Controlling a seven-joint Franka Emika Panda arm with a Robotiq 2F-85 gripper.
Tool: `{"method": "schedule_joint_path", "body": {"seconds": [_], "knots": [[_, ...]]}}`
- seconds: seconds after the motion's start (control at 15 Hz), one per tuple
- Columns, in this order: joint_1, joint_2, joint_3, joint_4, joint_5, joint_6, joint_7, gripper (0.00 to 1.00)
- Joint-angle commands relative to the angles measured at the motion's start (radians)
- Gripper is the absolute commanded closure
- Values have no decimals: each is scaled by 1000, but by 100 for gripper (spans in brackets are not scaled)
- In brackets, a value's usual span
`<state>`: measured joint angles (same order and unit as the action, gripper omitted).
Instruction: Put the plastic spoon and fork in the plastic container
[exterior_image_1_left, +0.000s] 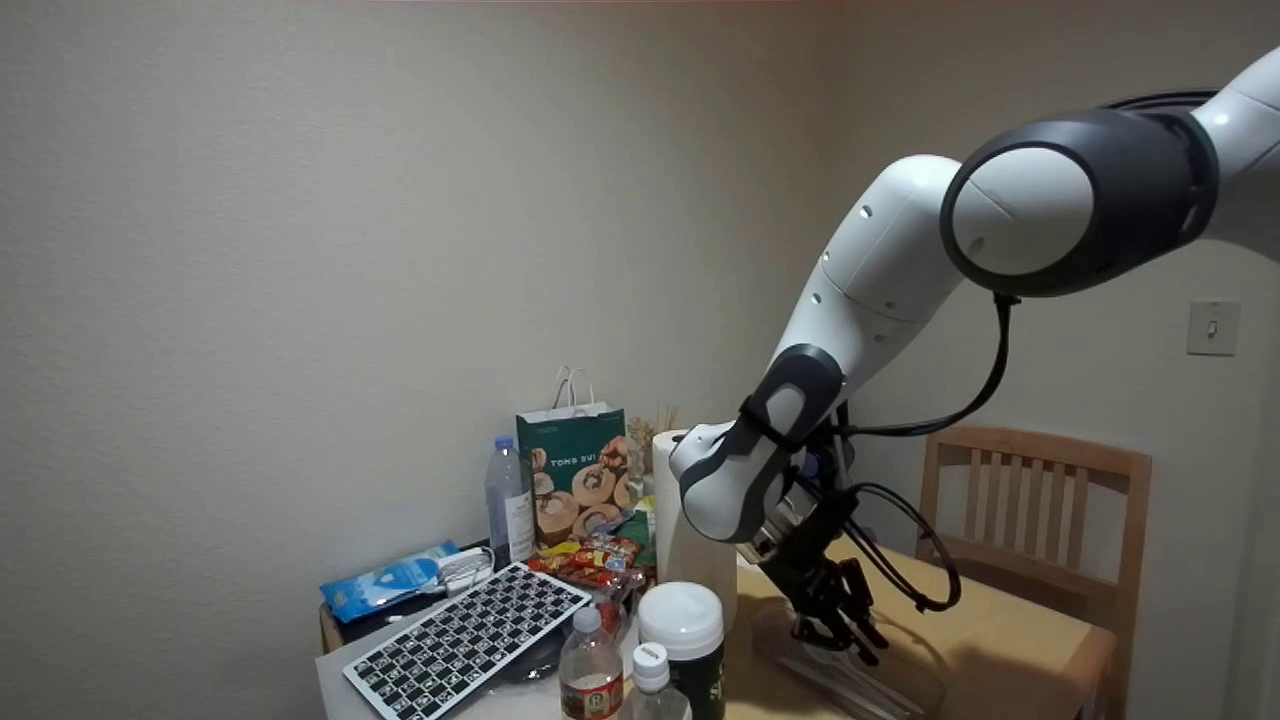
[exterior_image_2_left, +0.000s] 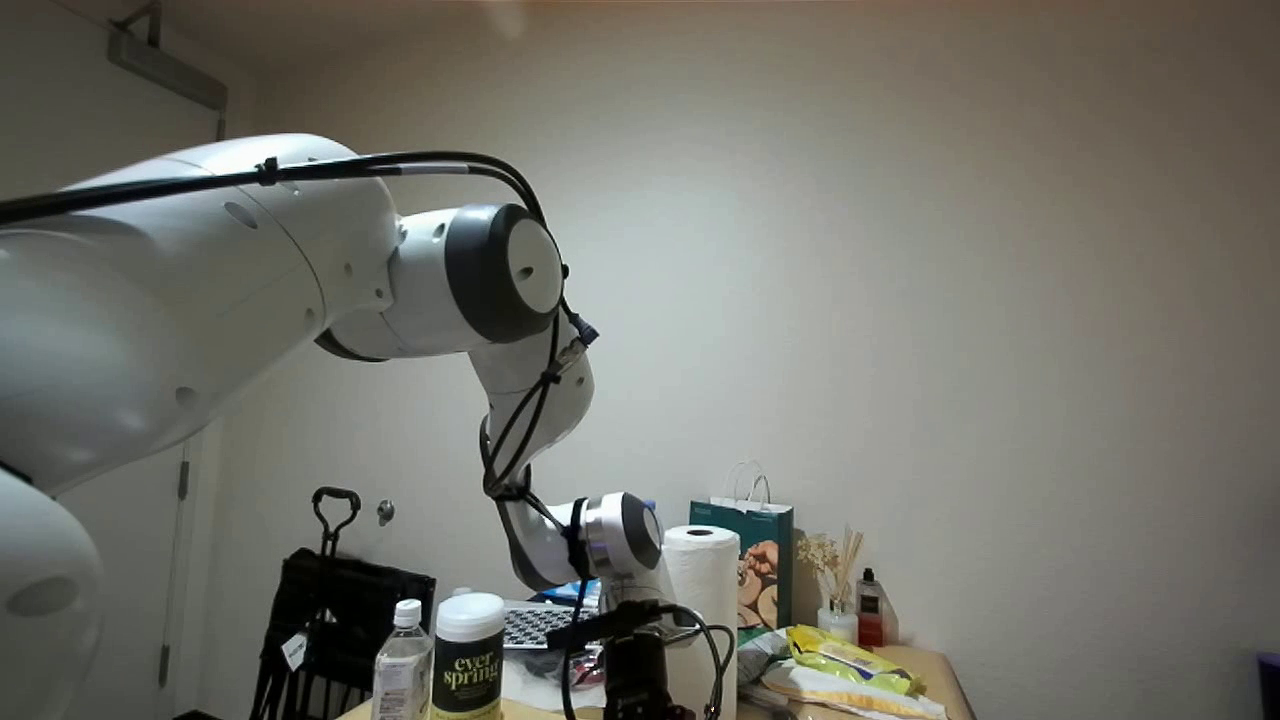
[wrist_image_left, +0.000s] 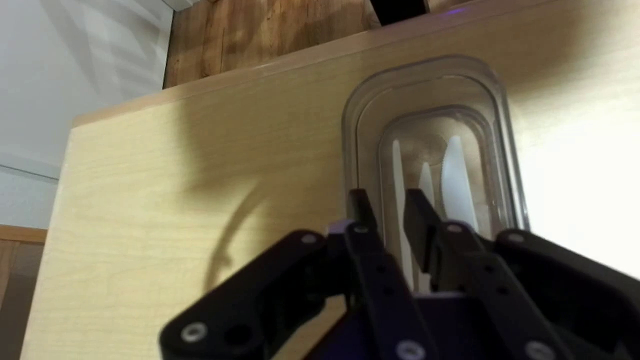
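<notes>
The clear plastic container (wrist_image_left: 425, 91) lies on the wooden table in the wrist view. It also shows in an exterior view (exterior_image_1_left: 783, 648), below the gripper. Several white plastic pieces lie in it. The right piece (wrist_image_left: 456, 182) has a serrated knife edge. The middle piece (wrist_image_left: 426, 181) and the left piece (wrist_image_left: 400, 187) show pointed ends, and their lower parts are partly hidden by the fingers. I cannot make out a spoon or a fork. My gripper (wrist_image_left: 387, 202) is open, with an empty gap between its fingers, above the container's near left part. The fingertips also show in an exterior view (exterior_image_1_left: 858, 648).
A paper-towel roll (exterior_image_1_left: 690, 565) stands close to the wrist. A white-lidded wipes canister (exterior_image_1_left: 682, 615) and small bottles (exterior_image_1_left: 590, 665) stand nearby. A patterned board (exterior_image_1_left: 470, 640), a paper bag (exterior_image_1_left: 575, 475) and a chair (exterior_image_1_left: 1045, 500) also show. The table's edge (wrist_image_left: 280, 67) runs beyond the container.
</notes>
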<state>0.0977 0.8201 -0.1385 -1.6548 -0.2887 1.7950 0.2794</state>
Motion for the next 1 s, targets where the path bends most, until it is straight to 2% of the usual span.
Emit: {"method": "schedule_joint_path", "body": {"seconds": [0.0,0.4,0.47,0.6,0.67,0.73,0.93], "knots": [[-9,-3,-2,3,-15,9,3,45],[-2,-22,-8,1,-15,9,19,6],[3,-30,-9,-1,-12,5,33,2],[-6,-4,-1,22,-5,-2,17,0],[-5,-6,0,24,-5,-2,19,7],[-5,-5,1,24,-5,-2,19,0],[-5,-2,1,24,-4,-2,19,0]]}}
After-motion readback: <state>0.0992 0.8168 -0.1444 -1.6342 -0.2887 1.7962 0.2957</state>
